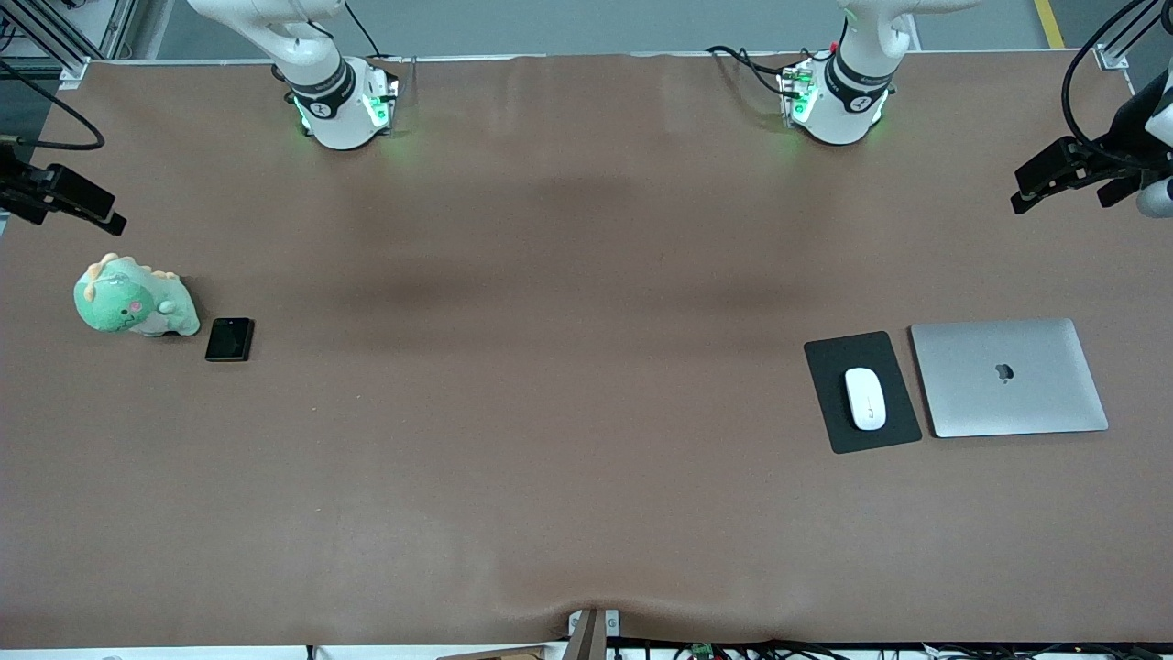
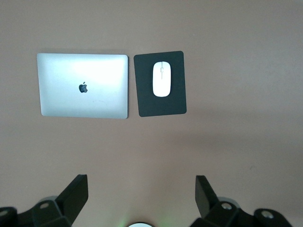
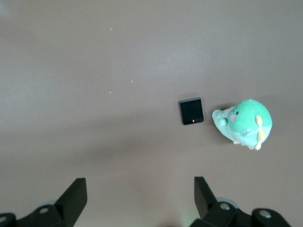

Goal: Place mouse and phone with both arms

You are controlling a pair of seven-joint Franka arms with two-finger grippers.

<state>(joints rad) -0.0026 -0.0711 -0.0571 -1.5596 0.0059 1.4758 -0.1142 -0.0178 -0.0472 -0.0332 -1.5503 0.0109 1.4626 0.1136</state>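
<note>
front: mouse (image 1: 865,398) on dark pad (image 1: 861,391) beside laptop (image 1: 1008,377); phone (image 1: 229,339) beside plush (image 1: 135,298) | left wrist: left gripper (image 2: 142,198) spread wide, high over bare table (image 2: 236,142) | right wrist: right gripper (image 3: 140,198) spread wide, high over table

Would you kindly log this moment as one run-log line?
left gripper: open, high over bare table | right gripper: open, high over bare table | mouse: on pad beside laptop | phone: beside plush

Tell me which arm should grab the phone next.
Probably right. The phone lies beside the plush toy at the right arm's end, and the open right gripper looks down on it. The open left gripper overlooks the mouse.
</note>
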